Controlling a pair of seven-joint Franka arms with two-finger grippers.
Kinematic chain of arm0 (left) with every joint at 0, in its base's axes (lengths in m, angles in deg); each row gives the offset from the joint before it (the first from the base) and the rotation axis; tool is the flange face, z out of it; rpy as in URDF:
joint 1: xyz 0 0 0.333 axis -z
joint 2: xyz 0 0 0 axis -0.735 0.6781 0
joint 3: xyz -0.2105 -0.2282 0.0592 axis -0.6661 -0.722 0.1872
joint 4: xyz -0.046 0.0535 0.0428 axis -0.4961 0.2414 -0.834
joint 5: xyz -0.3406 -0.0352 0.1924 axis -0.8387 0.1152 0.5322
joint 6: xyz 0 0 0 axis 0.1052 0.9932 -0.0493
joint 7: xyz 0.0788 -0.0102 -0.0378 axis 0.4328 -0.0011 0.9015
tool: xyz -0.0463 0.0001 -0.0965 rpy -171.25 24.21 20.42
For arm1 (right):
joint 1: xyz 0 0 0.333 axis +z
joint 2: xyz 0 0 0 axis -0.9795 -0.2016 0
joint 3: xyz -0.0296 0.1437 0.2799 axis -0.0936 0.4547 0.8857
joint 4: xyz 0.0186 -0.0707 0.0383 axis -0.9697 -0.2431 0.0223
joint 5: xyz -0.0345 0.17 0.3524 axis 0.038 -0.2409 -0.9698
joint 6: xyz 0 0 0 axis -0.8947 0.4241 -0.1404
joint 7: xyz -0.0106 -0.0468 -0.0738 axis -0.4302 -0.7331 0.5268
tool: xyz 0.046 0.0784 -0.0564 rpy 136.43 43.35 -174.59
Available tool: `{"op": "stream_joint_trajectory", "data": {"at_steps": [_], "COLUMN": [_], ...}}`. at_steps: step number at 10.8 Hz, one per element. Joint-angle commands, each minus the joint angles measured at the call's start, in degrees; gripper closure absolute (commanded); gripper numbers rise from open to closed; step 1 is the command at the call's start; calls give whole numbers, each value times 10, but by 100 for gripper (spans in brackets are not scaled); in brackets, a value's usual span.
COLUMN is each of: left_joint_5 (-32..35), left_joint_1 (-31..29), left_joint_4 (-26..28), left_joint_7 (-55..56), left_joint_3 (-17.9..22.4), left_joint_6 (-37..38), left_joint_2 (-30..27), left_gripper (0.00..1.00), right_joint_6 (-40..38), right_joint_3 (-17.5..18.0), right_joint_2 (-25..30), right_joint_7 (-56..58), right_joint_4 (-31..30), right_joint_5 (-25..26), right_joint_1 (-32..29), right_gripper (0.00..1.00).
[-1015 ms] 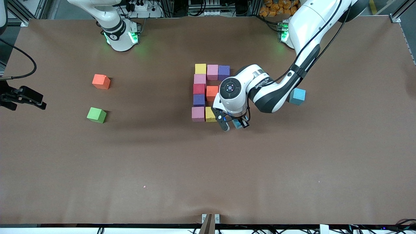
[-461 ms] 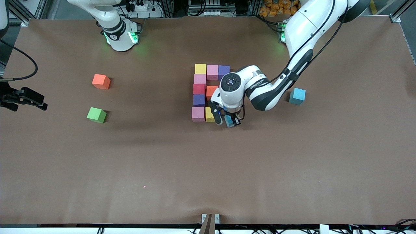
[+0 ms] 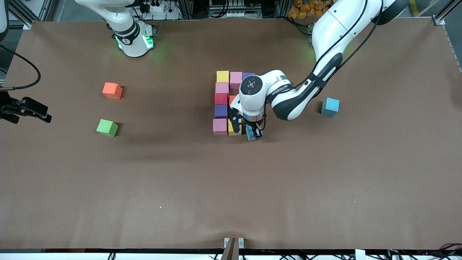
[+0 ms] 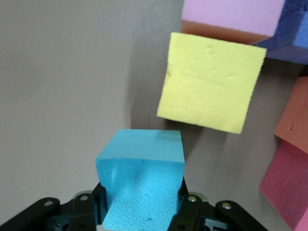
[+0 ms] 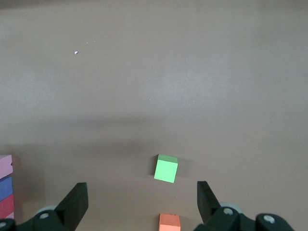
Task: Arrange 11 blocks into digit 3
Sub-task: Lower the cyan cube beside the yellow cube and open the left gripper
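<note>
A brown counter (image 3: 231, 187) is seen in the front view; clock directions are read there, with twelve o'clock toward the arms' bases.

Near the middle a figure of touching blocks is laid out. Its twelve o'clock bar is made of a yellow block (image 3: 222, 76), a pink block (image 3: 236, 79) and a purple block (image 3: 248, 75) that is partly hidden by the left arm. Down the nine o'clock side a second pink (image 3: 222, 87), a red (image 3: 221, 98), a second purple (image 3: 221, 111) and a third pink (image 3: 219, 126) are lined up. An orange block (image 3: 232, 98) is set against the red at its three o'clock. A second yellow (image 4: 211, 86) is set against the third pink in the six o'clock bar.

The left tool (image 3: 248, 130) is clenched on a blue block (image 4: 142, 183), held low at the figure's five o'clock, just beside the second yellow with a narrow gap between them. Whether it touches the counter cannot be told.

A second blue (image 3: 330, 107) lies well apart at three o'clock. A second orange (image 3: 112, 90) lies well apart at nine o'clock and a green block (image 3: 107, 128) at eight o'clock.

The right tool (image 5: 139, 204) waits over the right arm's end of the counter, released with its fingers (image 5: 72, 204) spread wide and nothing between them.
</note>
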Motion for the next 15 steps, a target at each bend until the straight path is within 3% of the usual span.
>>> {"op": "stream_joint_trajectory", "data": {"at_steps": [1,15], "left_joint_5": [18,19], "left_joint_1": [1,18], "left_joint_4": [13,10], "left_joint_7": [-15,-79], "left_joint_3": [-1,-1], "left_joint_6": [-7,-12], "left_joint_2": [-6,14], "left_gripper": [100,100], "right_joint_6": [5,-4], "right_joint_3": [2,3], "right_joint_2": [4,4], "right_joint_7": [6,6], "right_joint_4": [-3,-5], "right_joint_5": [-3,-2], "right_joint_1": [0,-2], "right_gripper": [0,0]}}
